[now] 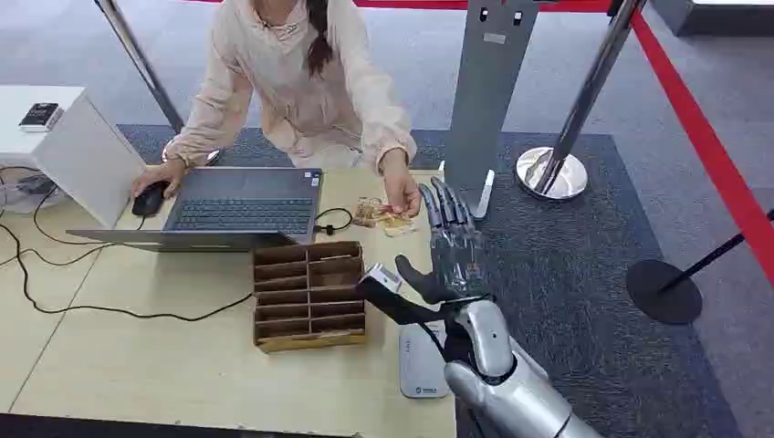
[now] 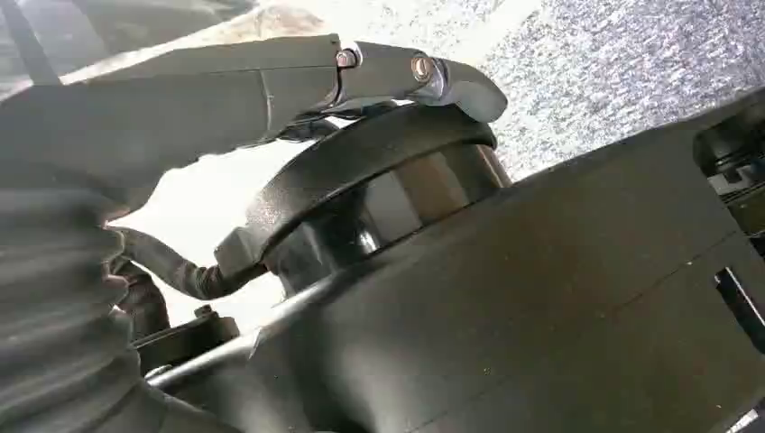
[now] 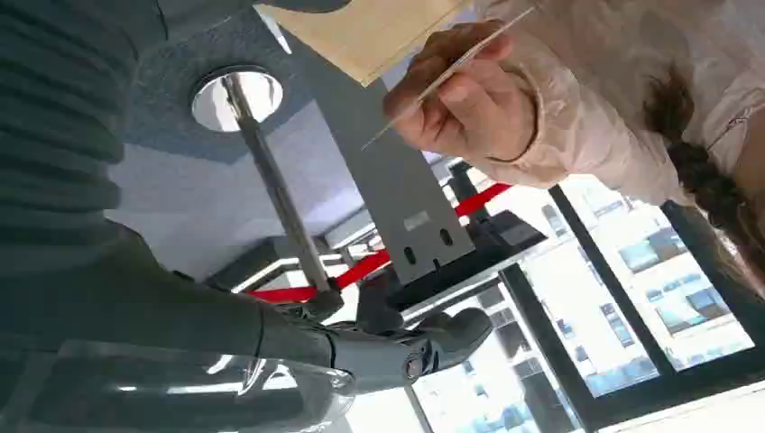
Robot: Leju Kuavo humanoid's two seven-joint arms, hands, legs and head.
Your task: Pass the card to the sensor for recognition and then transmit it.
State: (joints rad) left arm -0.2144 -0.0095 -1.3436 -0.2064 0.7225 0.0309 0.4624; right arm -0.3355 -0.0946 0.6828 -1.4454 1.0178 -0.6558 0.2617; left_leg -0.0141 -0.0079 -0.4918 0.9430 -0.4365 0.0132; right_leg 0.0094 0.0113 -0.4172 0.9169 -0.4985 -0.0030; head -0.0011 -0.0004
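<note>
Pale matt wood table [image 1: 137,365], brown wooden organizer [image 1: 308,294], glossy chrome stanchion base [image 1: 551,173], rough grey carpet [image 1: 566,265].

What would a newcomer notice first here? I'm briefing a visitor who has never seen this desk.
Probably the robot's right hand, stretched out with fingers spread over the table's right edge, empty. Just beyond its fingertips, a person's hand holds the card, having taken or offering it. Nearer the robot stand a wooden slotted organizer and a flat sensor pad.

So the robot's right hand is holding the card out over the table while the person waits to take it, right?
Not quite. The robot's right hand is stretched out over the table but holds nothing; the person's hand already pinches the card. The right wrist view shows this plainly.
</note>
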